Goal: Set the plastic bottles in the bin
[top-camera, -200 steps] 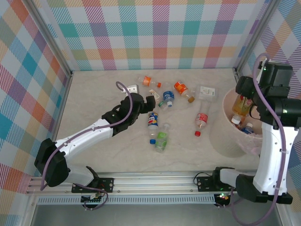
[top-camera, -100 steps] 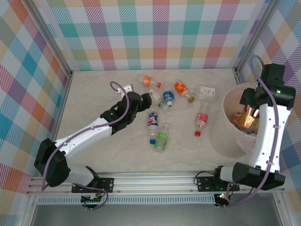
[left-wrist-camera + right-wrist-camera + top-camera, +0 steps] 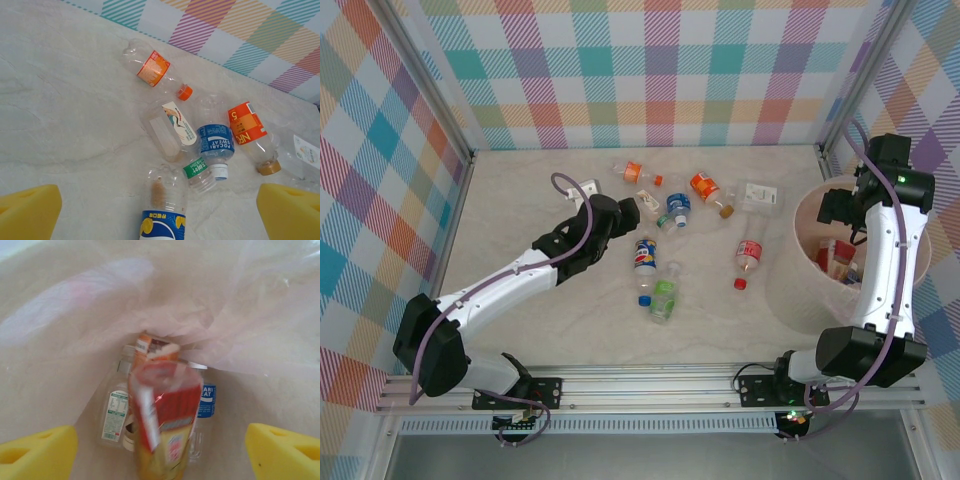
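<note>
Over the round pale-pink plastic bin point(image 3: 790, 300) at frame right, the right end effector point(image 3: 160, 452) is gaping to drop a red-labelled clear bottle point(image 3: 167, 405); the left end effector point(image 3: 159, 212) is hovering open.

The bin point(image 3: 800, 300) stands at the right edge of the surface point(image 3: 520, 220), with several bottles point(image 3: 840, 258) lying inside it. Just left of the bin lies a lone bottle point(image 3: 748, 258). Further left, two bottles point(image 3: 663, 295) lie side by side. Behind them, a far cluster of bottles point(image 3: 678, 208) is scattered.
</note>
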`<state>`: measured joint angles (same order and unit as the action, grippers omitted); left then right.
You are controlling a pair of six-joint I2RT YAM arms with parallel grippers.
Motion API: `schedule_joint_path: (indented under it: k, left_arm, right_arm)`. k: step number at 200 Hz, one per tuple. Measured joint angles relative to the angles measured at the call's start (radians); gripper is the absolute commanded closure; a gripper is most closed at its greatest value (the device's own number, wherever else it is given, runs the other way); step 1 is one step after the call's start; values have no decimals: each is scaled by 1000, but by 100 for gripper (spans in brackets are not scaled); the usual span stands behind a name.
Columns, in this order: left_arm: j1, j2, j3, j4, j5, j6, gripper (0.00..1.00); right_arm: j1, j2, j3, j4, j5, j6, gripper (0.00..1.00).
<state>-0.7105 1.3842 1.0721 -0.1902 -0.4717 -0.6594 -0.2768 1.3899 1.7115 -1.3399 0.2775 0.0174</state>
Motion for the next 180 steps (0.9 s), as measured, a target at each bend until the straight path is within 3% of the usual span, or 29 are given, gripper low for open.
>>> schedule_joint_path:
  k: [77, 121, 180]
  left_arm:
    - [11, 15, 0, -26, 11, -31, 0]
    - [28, 20, 0, -45, 18, -60, 0]
    - [48, 48, 0, -50, 47, -93, 0]
  right_arm:
    - [0, -64, -12, 54, 12, 28, 0]
    - [-2, -163, -53, 137, -19, 50, 0]
    - [25, -248, -113, 241, -241, 119, 0]
